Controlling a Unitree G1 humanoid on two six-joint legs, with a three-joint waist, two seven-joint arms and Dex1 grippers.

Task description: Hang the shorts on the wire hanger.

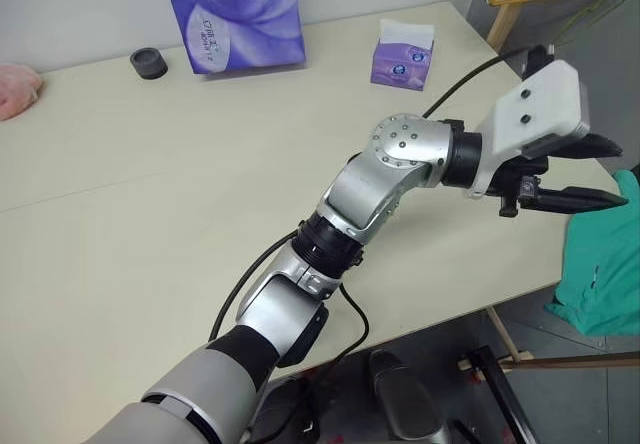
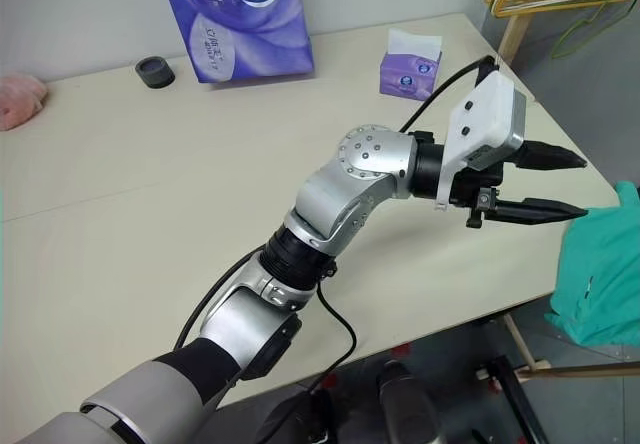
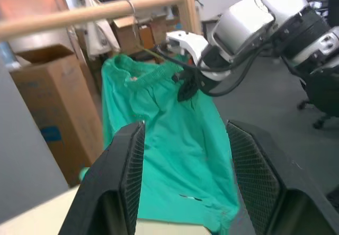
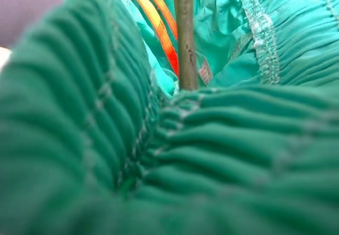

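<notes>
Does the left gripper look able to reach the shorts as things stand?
Probably yes. The left gripper is open and points past the table edge at the shorts, with nothing between. The right gripper is shut on the waistband, higher up.

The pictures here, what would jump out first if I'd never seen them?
The bright teal shorts, hanging on a wire hanger from a wooden rail beside the table, with the right tool pinching their waistband. Then the left tool, open, reaching past the table's edge toward them. Behind stands a big purple tissue pack.
</notes>
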